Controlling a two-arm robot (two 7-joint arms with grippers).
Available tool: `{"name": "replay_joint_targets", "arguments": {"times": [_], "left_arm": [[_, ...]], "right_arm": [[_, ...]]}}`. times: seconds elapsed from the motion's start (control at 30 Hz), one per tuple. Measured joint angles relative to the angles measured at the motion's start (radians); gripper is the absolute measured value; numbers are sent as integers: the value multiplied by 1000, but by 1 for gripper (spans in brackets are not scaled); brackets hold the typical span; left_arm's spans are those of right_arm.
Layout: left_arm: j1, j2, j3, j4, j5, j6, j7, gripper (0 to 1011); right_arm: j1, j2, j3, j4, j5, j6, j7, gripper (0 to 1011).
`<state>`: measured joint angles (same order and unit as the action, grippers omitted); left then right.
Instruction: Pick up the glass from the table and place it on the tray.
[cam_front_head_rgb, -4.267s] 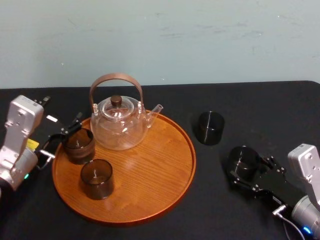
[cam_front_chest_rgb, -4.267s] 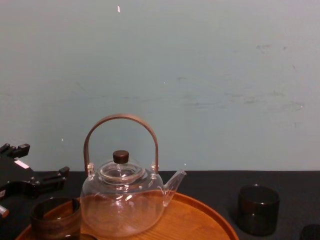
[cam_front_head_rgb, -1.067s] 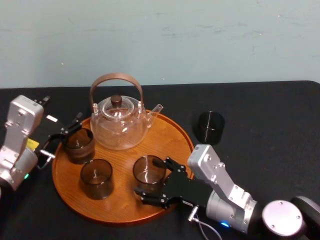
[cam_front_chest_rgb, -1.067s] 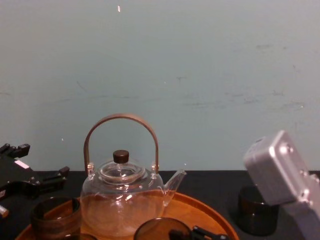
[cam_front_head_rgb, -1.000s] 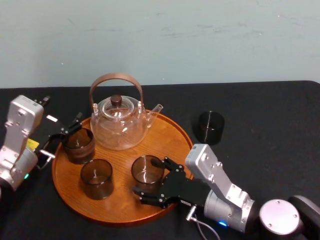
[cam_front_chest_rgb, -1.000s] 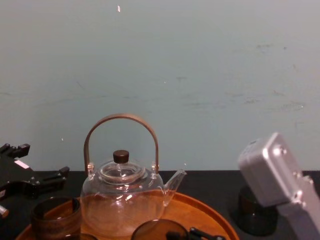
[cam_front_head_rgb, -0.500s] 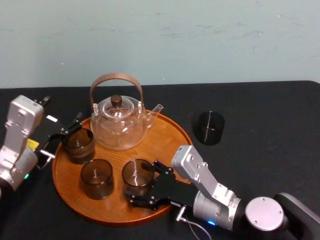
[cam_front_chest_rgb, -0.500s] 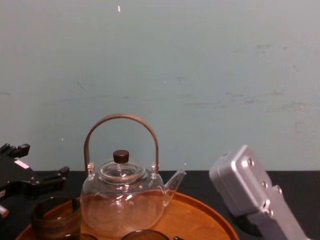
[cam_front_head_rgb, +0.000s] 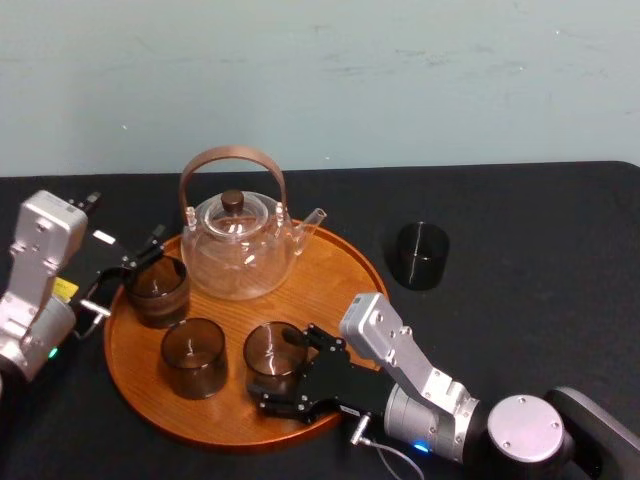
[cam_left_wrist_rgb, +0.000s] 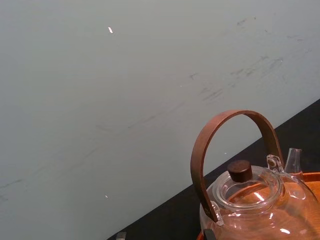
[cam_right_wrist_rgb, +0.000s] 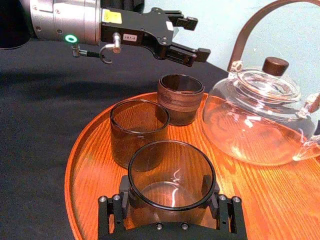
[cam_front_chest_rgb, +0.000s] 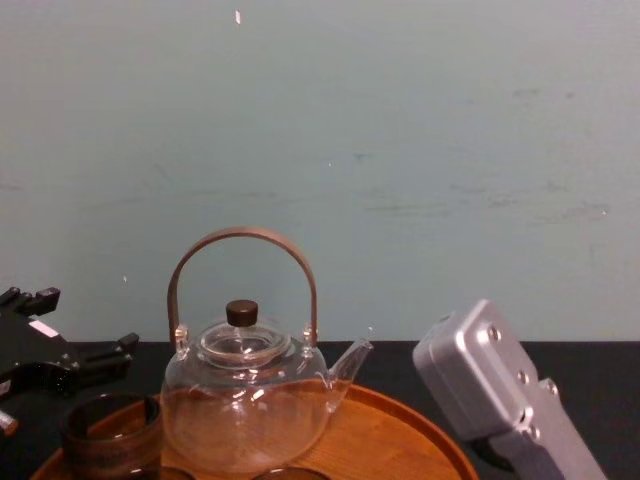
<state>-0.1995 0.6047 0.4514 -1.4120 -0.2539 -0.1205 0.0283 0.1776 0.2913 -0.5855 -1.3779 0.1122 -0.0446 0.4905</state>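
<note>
Seen from the head camera, the glass is clamped between the jaws of the right gripper over the near part of the tray, just beside a second glass that stands on the wood; whether its base touches the tray cannot be told. A teapot is set at the tray's far side, and a ribbed glass at the tray's left edge has the left gripper just beside it, jaws held apart. A lone glass is left on the black worktop, apart from the tray on the right. In the left wrist view, the teapot with its arched brown handle is shown against a pale wall, a sliver of the tray beside its spout. In the right wrist view, the glass is gripped on both sides by the right gripper, with the second glass just beyond it and the ribbed glass farther off; the left gripper is seen spread wide near the ribbed glass, clear of it. In the chest view, the teapot is centred on the tray, with the ribbed glass and the left gripper at left and the right arm's grey housing at lower right.
</note>
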Motion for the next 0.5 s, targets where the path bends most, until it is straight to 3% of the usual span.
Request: {"name": "replay_joint_targets", "arguments": {"times": [0.17, 0.3, 0.5], "left_arm": [[0, 0, 0, 0, 0, 0, 0, 1001], [0, 0, 0, 0, 0, 0, 0, 1001], [0, 0, 0, 0, 0, 0, 0, 1001]], "right_arm": [[0, 0, 0, 0, 0, 0, 0, 908], [0, 0, 0, 0, 0, -1, 0, 999], [0, 0, 0, 0, 0, -1, 0, 1002]]}}
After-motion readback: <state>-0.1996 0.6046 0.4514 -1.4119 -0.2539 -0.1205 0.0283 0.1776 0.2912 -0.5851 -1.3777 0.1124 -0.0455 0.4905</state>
